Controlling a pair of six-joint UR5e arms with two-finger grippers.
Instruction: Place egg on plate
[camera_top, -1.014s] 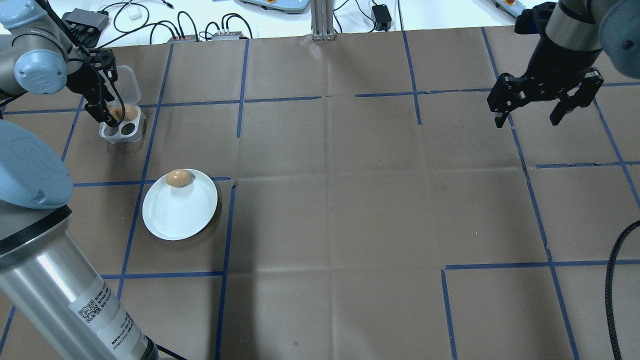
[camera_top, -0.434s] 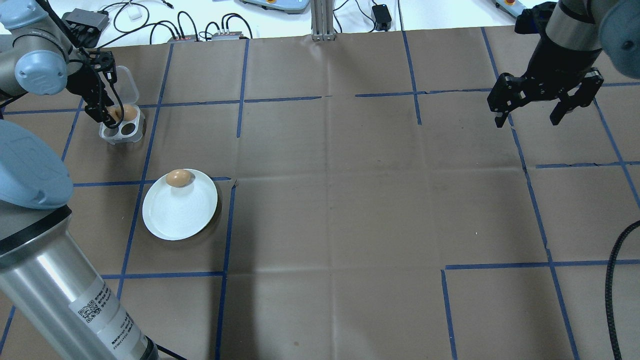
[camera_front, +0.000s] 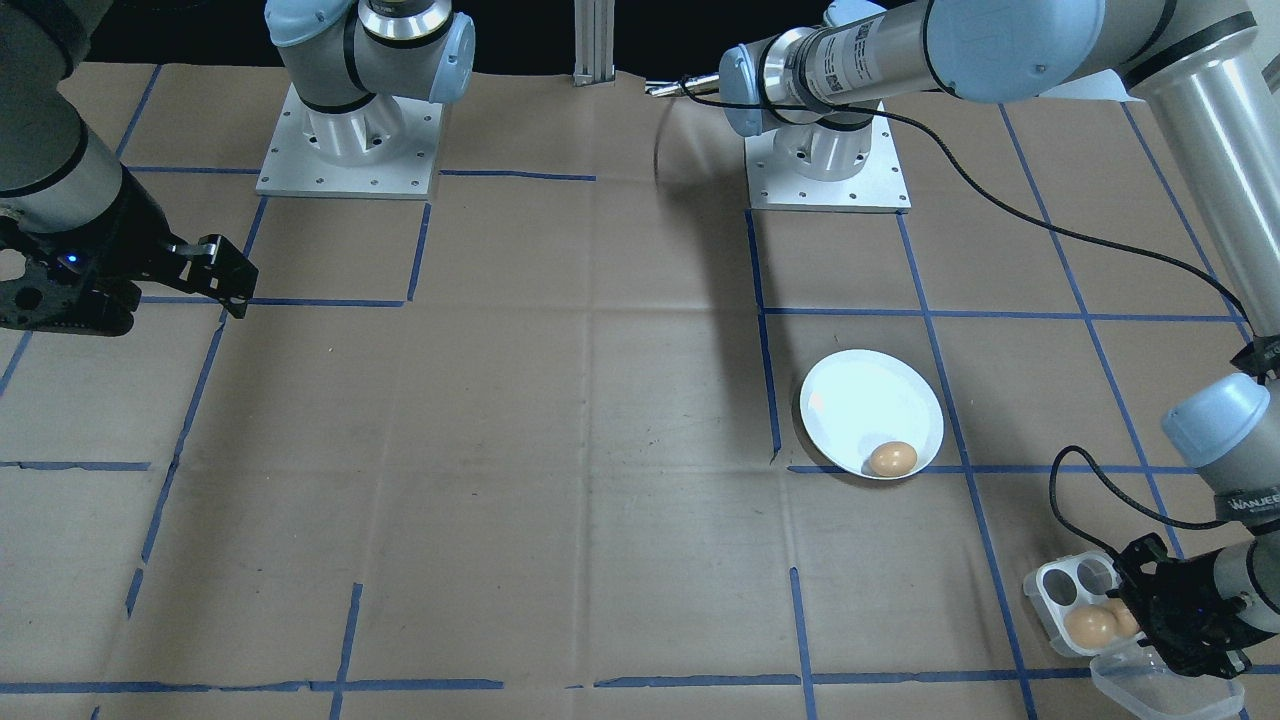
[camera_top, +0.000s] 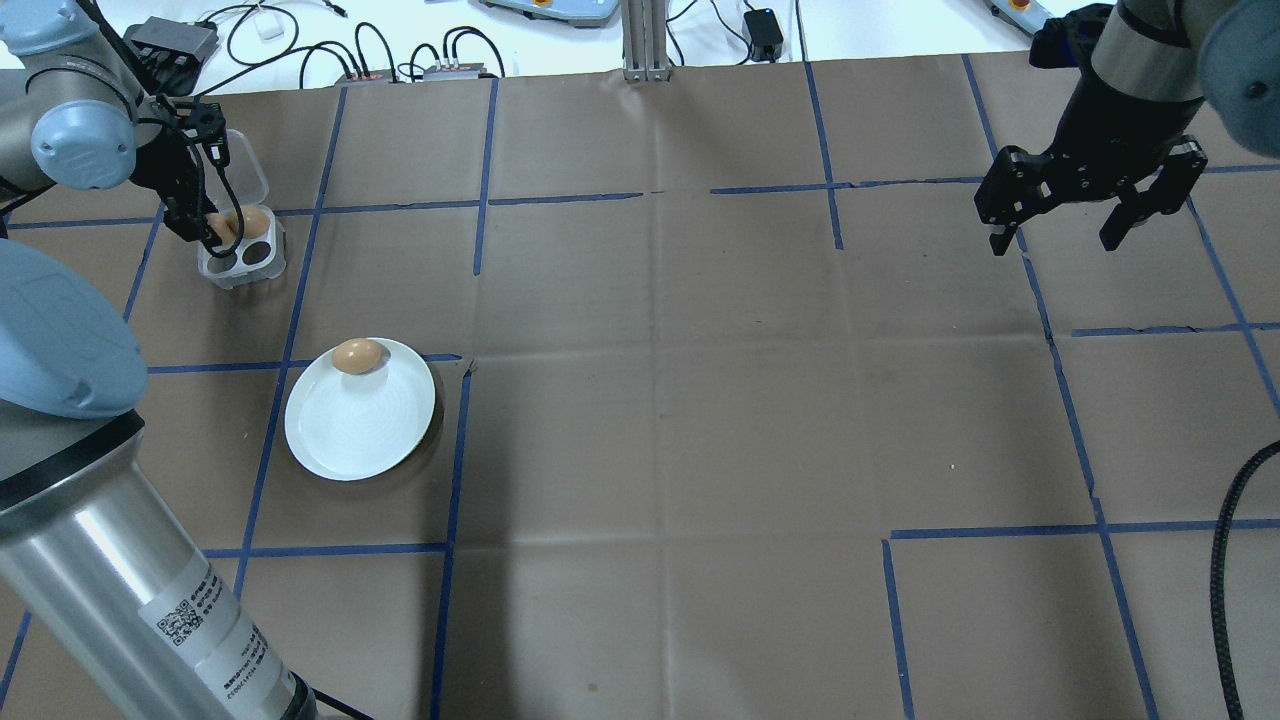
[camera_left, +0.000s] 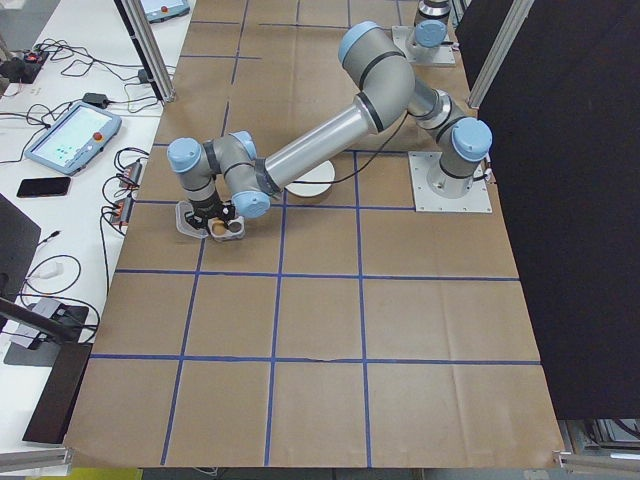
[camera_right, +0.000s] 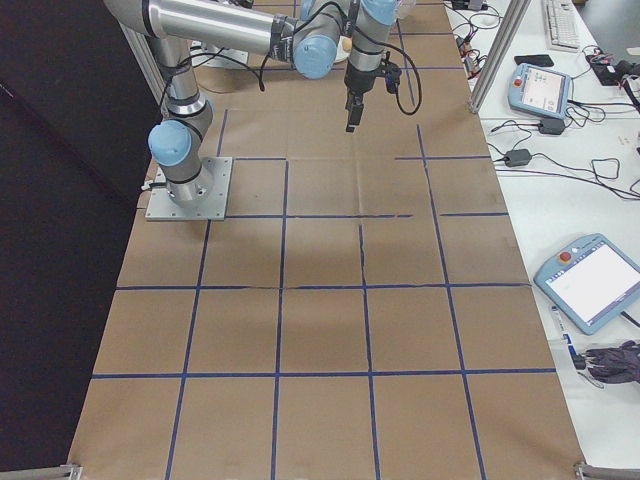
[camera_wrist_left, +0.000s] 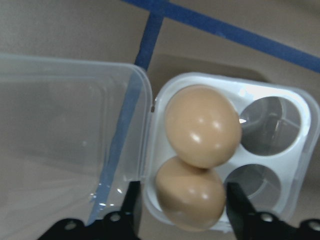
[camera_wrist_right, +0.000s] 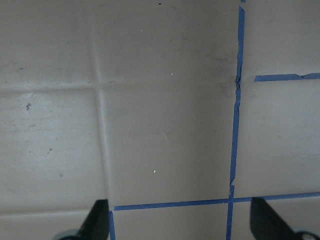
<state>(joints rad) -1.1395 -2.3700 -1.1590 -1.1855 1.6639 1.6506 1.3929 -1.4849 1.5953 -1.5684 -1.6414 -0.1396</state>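
Already 1 egg on plate

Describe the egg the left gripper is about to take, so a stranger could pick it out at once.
Find the small clear egg tray with its lid folded open, beyond the white plate on the robot's left. It holds two brown eggs beside two empty cups. The target egg is the one between the left gripper jaws, partly overlapped by its neighbour.
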